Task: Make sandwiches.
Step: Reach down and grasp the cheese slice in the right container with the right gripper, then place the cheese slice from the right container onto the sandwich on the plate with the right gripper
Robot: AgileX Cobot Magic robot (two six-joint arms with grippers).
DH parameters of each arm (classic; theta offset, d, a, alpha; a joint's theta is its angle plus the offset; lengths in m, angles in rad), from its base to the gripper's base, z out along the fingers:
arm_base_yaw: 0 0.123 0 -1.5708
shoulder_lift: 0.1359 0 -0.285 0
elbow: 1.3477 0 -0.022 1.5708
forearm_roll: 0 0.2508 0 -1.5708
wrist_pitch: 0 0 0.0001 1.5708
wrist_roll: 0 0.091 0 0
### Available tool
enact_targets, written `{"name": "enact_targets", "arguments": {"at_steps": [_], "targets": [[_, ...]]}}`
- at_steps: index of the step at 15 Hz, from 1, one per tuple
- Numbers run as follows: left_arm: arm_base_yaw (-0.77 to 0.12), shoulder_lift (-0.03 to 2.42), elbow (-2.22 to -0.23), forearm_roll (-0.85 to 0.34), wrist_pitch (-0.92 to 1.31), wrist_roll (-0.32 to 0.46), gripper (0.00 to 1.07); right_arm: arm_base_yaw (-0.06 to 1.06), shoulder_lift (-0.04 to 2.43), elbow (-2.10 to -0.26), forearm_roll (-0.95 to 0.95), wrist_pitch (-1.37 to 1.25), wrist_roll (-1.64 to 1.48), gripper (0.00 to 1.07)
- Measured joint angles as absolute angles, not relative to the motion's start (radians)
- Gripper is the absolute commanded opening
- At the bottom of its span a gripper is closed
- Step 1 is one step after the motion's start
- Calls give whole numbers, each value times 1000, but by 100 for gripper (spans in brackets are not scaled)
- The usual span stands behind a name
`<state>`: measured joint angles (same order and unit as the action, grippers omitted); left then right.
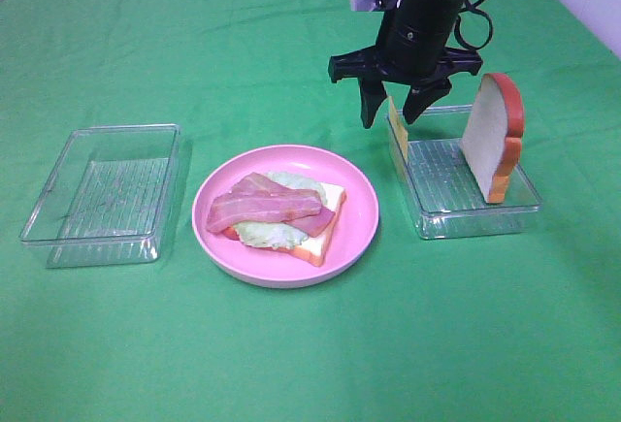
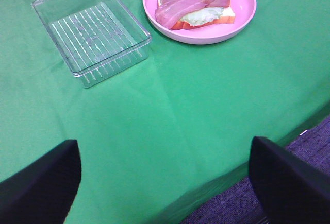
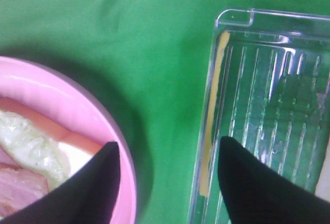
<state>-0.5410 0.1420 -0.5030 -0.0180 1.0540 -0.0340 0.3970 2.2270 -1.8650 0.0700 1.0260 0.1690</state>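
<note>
On the pink plate (image 1: 359, 228) lies a bread slice (image 1: 325, 233) topped with pale green lettuce (image 1: 267, 236) and bacon strips (image 1: 262, 206). A second bread slice (image 1: 493, 136) leans upright in the right clear tray (image 1: 466, 218). A thin yellow cheese slice (image 1: 397, 136) stands on edge against that tray's left wall; it also shows in the right wrist view (image 3: 212, 110). My right gripper (image 1: 393, 112) is open and empty, hanging just above the cheese slice. My left gripper (image 2: 165, 183) is open and empty, off the table's front edge, out of the exterior view.
An empty clear tray (image 1: 102, 194) stands left of the plate; it also shows in the left wrist view (image 2: 93, 28). Green cloth (image 1: 310, 344) covers the table. The table's front edge and a purple floor (image 2: 232, 203) show in the left wrist view.
</note>
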Motion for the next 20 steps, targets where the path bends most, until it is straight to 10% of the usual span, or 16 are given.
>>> {"name": "enact_targets", "arguments": {"at_steps": [6,10,20], "targets": [[-541,142,-503,-18,1054,-34,83,397,2247,-1865,43,1026,169,37],[-541,142,-503,-18,1054,-34,83,397,2248,-1865,24,1026,169,2],[-541,142,-503,-18,1054,-34,83,397,2206,-1865,0,1027,169,0]]}}
